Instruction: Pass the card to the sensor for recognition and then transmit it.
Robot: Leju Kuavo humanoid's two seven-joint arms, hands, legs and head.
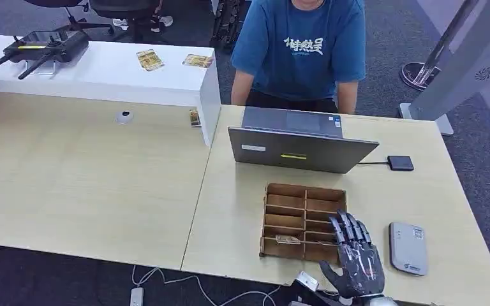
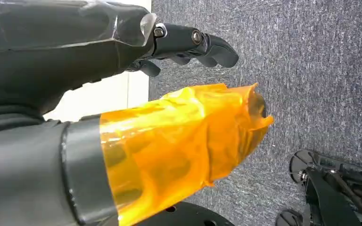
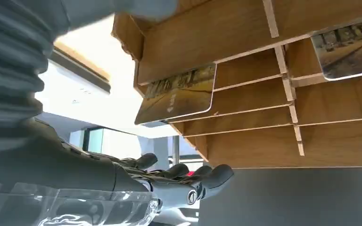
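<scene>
White lettering across the blue shirt of a person [image 1: 298,51] at top centre, too small to read; yellow strip label on the grey laptop [image 1: 300,150] lid, unreadable. Right hand [image 1: 355,258] at lower right of the head view, fingers spread and extended, holding nothing, lying over the right edge of the wooden slotted tray [image 1: 303,220] on the bench [image 1: 236,210]. Card [image 1: 287,240] lying in the tray's lower-left slot. White sensor [image 1: 408,247] just right of the hand. Left hand [image 2: 188,44] over grey carpet, fingers loosely curled, empty.
</scene>
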